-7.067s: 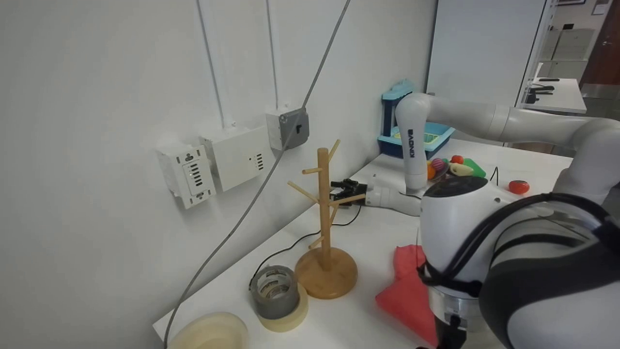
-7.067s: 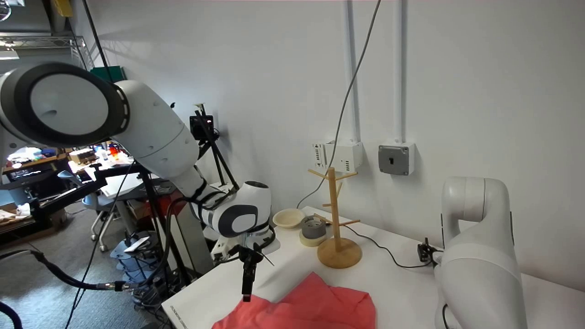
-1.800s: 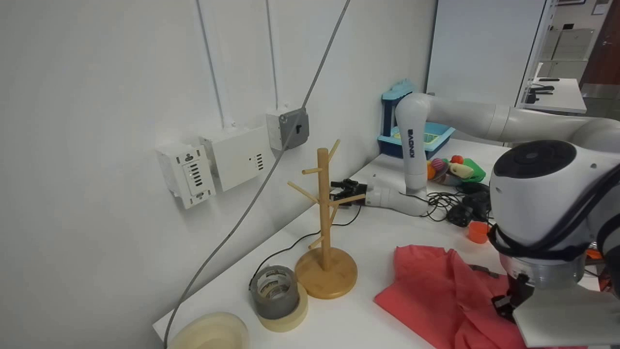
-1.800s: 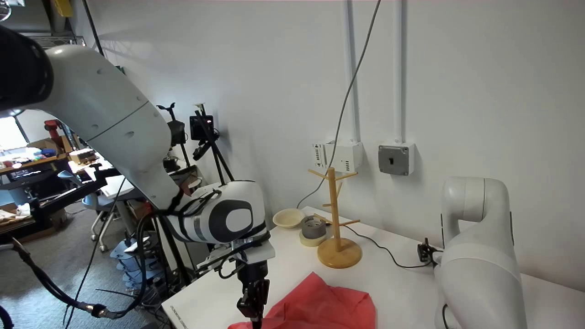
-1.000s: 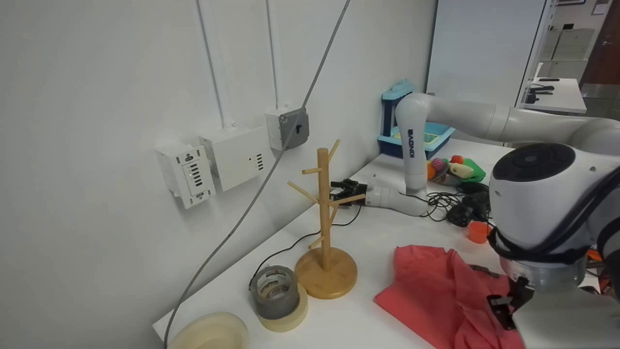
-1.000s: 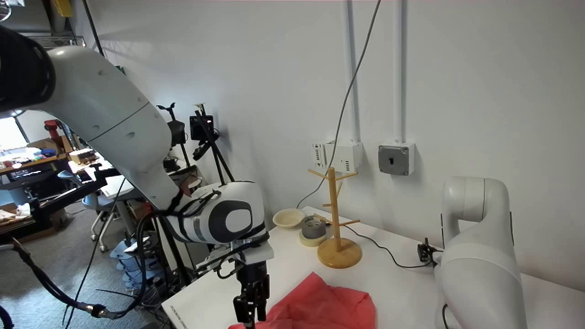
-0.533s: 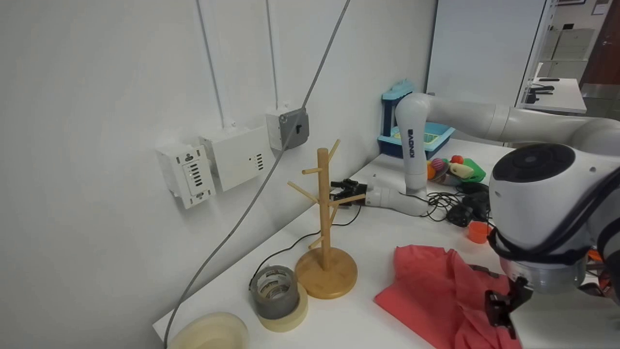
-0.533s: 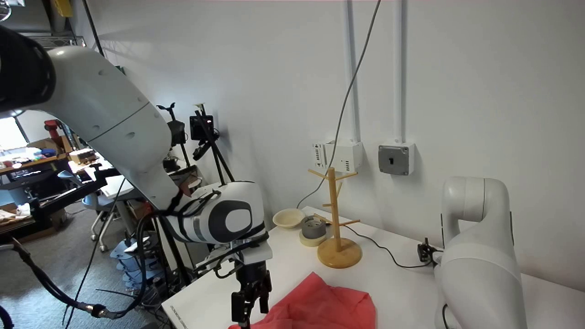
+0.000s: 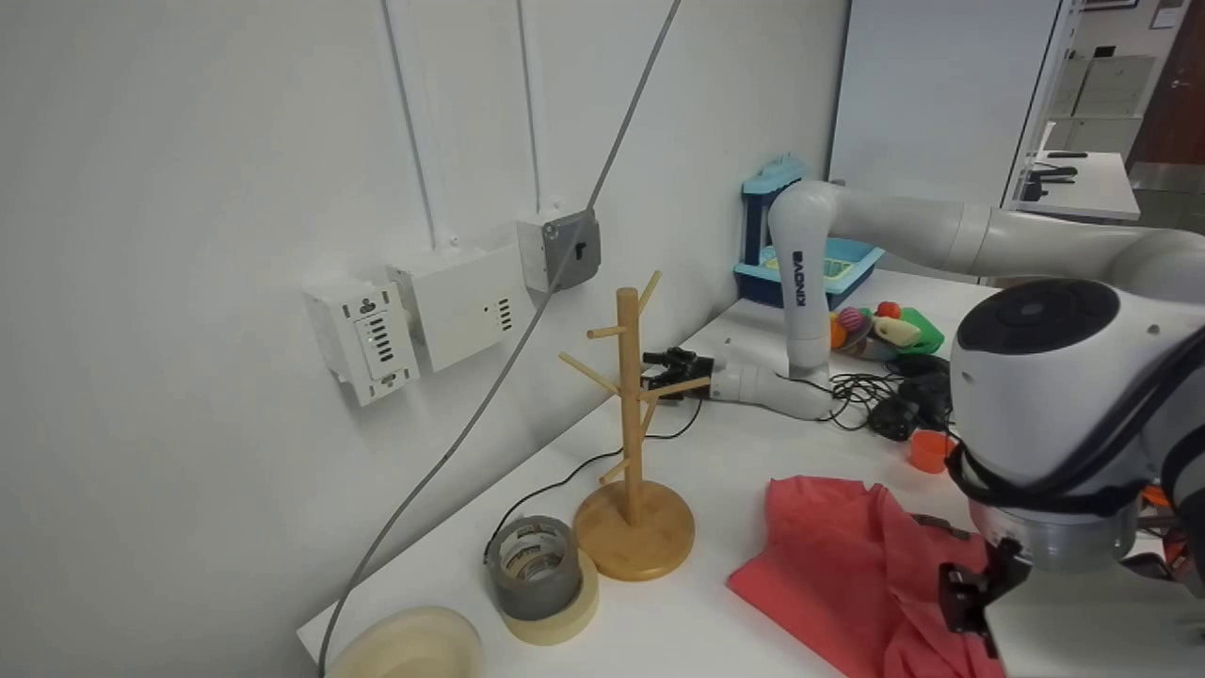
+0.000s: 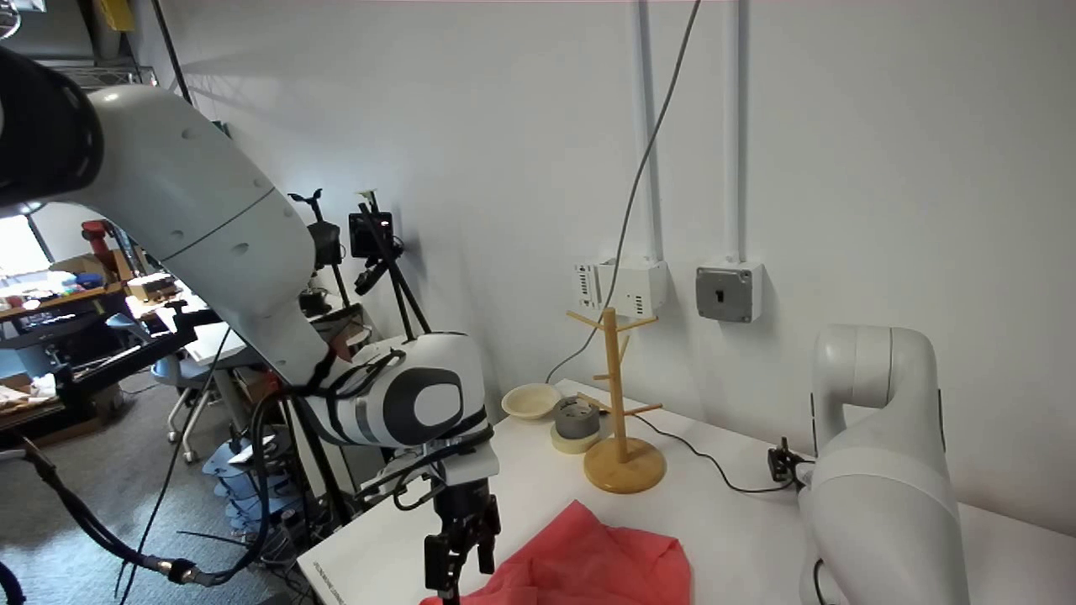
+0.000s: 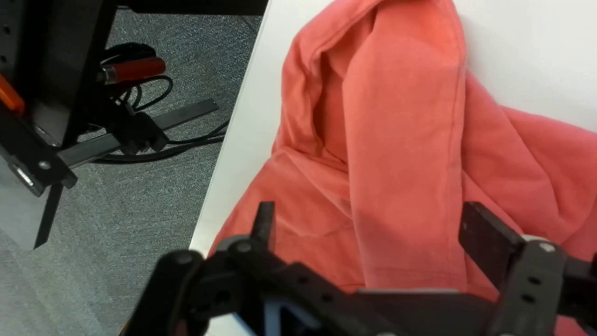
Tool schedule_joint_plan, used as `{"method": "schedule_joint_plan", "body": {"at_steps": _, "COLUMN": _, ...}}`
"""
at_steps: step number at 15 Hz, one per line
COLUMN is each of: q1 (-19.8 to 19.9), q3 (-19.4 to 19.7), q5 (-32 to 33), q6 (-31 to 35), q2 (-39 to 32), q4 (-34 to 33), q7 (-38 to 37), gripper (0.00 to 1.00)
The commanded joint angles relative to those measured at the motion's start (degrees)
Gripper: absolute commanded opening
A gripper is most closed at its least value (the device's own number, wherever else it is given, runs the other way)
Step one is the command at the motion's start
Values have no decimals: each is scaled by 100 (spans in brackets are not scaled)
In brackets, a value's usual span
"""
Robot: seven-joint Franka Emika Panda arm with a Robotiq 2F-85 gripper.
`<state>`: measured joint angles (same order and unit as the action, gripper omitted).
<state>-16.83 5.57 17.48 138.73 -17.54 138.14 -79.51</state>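
The claw (image 11: 373, 233), spread wide and gripping nothing, hangs right over the rumpled red cloth (image 11: 403, 140), which sprawls beside an edge of the surface (image 11: 249, 135)! Further off, the wooden stand (image 10: 618, 412), then stacked tape rolls (image 10: 578, 427), then a pale bowl (image 10: 531, 405) near the corner.

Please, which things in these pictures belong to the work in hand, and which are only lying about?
Seemingly in the work:
gripper, open
red cloth, below it; contact is unclear

Seemingly just lying about:
wooden peg stand
grey tape roll, on a cream tape roll
cream bowl
orange cup
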Motion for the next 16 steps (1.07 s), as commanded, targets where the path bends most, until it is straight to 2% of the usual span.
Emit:
{"method": "schedule_joint_plan", "body": {"at_steps": 1, "q1": 184, "q3": -152, "q5": 6, "q6": 198, "q2": -1, "q4": 18, "q7": -34, "gripper": 100}}
{"method": "schedule_joint_plan", "body": {"at_steps": 4, "q1": 260, "q3": -253, "q5": -251, "q6": 344, "q2": -6, "q4": 35, "q7": 45, "gripper": 100}}
{"method": "schedule_joint_plan", "body": {"at_steps": 5, "q1": 172, "q3": -195, "q5": -39, "q6": 150, "q2": -3, "q4": -8, "q7": -46, "gripper": 100}}
{"method": "schedule_joint_plan", "body": {"at_steps": 11, "q1": 209, "q3": -239, "q5": -118, "q6": 205, "q2": -12, "q4": -7, "q7": -39, "gripper": 100}}
{"method": "schedule_joint_plan", "body": {"at_steps": 16, "q1": 183, "q3": -187, "q5": -32, "q6": 879, "q2": -69, "q4": 41, "q7": -203, "gripper": 100}}
